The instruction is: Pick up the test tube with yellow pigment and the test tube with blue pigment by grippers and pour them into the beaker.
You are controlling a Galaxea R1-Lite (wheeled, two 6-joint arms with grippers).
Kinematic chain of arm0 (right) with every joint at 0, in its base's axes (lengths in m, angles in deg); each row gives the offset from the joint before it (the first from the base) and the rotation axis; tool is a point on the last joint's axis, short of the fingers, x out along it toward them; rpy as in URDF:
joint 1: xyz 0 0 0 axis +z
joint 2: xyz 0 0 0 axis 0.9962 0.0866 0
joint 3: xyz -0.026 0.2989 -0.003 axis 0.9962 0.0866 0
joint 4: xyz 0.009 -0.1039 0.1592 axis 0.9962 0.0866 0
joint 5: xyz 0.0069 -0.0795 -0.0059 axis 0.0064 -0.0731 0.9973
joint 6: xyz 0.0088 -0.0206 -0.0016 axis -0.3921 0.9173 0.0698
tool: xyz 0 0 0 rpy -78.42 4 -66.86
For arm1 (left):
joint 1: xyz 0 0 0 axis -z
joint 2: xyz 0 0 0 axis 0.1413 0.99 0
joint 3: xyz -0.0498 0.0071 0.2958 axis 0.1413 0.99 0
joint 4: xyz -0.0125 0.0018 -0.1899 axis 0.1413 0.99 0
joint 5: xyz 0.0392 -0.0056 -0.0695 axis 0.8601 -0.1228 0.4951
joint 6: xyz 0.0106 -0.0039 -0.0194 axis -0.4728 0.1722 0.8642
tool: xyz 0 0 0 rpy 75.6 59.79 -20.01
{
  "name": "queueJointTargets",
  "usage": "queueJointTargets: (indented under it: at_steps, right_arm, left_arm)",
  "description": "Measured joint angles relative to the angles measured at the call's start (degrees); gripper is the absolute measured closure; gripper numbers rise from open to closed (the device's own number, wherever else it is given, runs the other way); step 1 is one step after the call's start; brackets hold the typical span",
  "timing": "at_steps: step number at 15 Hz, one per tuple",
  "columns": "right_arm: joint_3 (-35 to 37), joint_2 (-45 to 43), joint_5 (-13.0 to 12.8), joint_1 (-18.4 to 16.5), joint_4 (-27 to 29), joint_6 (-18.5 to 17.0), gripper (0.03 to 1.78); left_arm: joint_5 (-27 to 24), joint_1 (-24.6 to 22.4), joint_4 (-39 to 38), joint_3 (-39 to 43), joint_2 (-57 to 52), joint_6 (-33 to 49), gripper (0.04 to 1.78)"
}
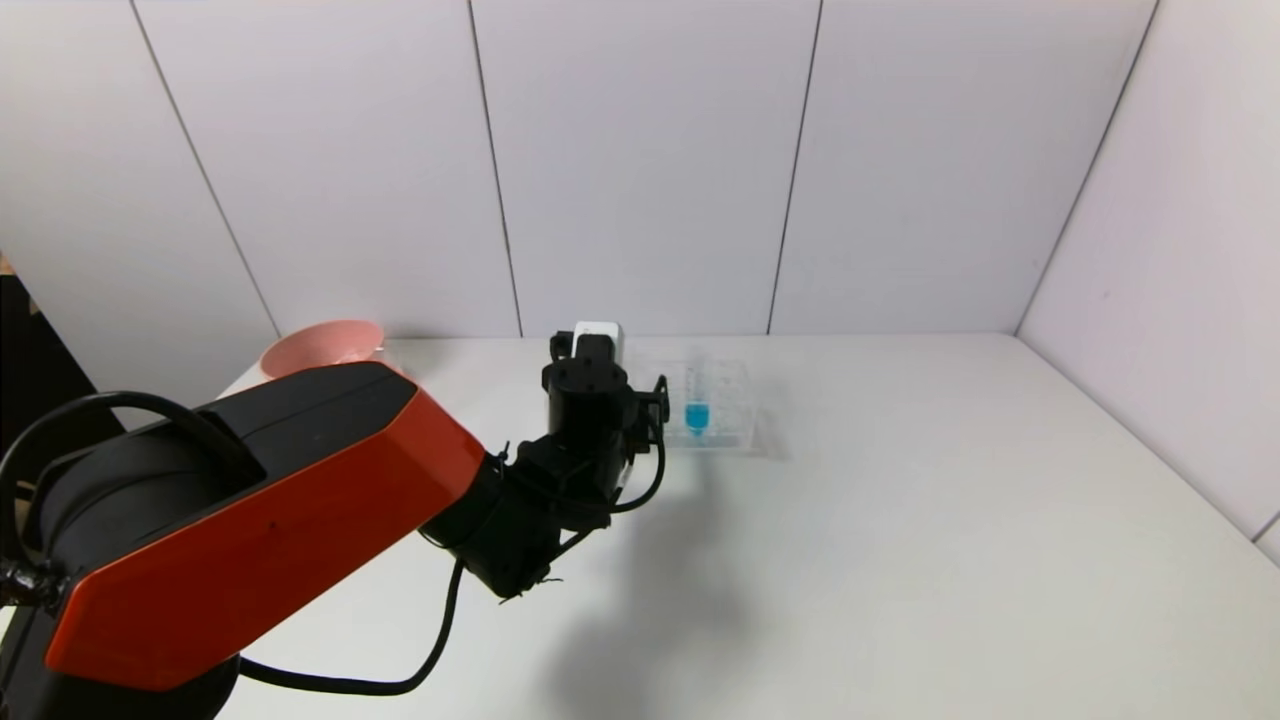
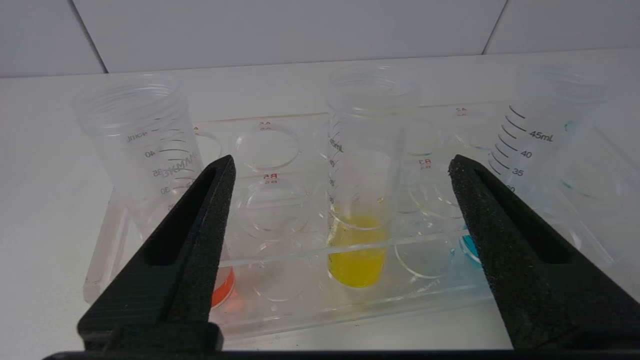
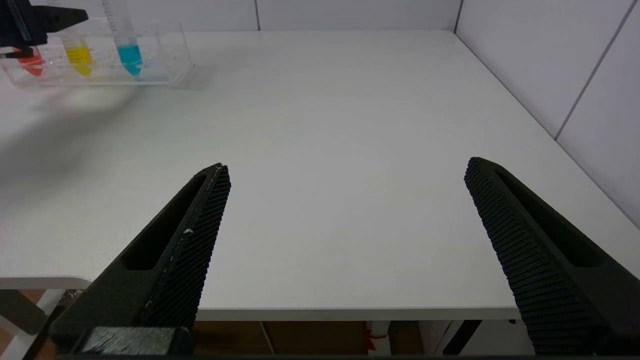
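The test tube with yellow pigment (image 2: 357, 250) stands upright in the middle of a clear rack (image 2: 280, 320). It also shows in the right wrist view (image 3: 79, 55). The test tube with blue pigment (image 1: 697, 415) stands in the same rack, beside the yellow one (image 2: 540, 140) (image 3: 129, 50). My left gripper (image 2: 340, 162) is open and empty just in front of the rack. The yellow tube lies in line between its fingers, which touch nothing. In the head view its wrist (image 1: 595, 390) hides the yellow tube. My right gripper (image 3: 347, 167) is open and empty over the table's near edge. The beaker is not in view.
A tube with red-orange liquid (image 2: 135, 130) stands at the rack's other end (image 3: 31, 65). A pink bowl (image 1: 322, 347) sits at the table's far left, partly behind my left arm. White walls close the table's back and right sides.
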Motion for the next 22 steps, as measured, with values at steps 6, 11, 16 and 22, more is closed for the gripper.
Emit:
queueJointTargets:
  at_steps: [6, 11, 16, 22]
  right_arm:
    - [0.0, 0.0, -0.02, 0.0, 0.02, 0.0, 0.1]
    - [0.0, 0.0, 0.0, 0.0, 0.0, 0.0, 0.1]
    - [0.0, 0.0, 0.0, 0.0, 0.0, 0.0, 0.1]
    - [0.0, 0.0, 0.0, 0.0, 0.0, 0.0, 0.1]
  left_arm:
    - [-0.51, 0.15, 0.13, -0.11, -0.09, -0.05, 1.33]
    - [-0.41, 0.09, 0.66, -0.68, -0.55, -0.77, 1.4]
    - [-0.33, 0.06, 0.72, -1.46, -1.01, -1.37, 1.4]
    - [-0.32, 0.06, 0.78, -1.79, -1.05, -1.4, 1.4]
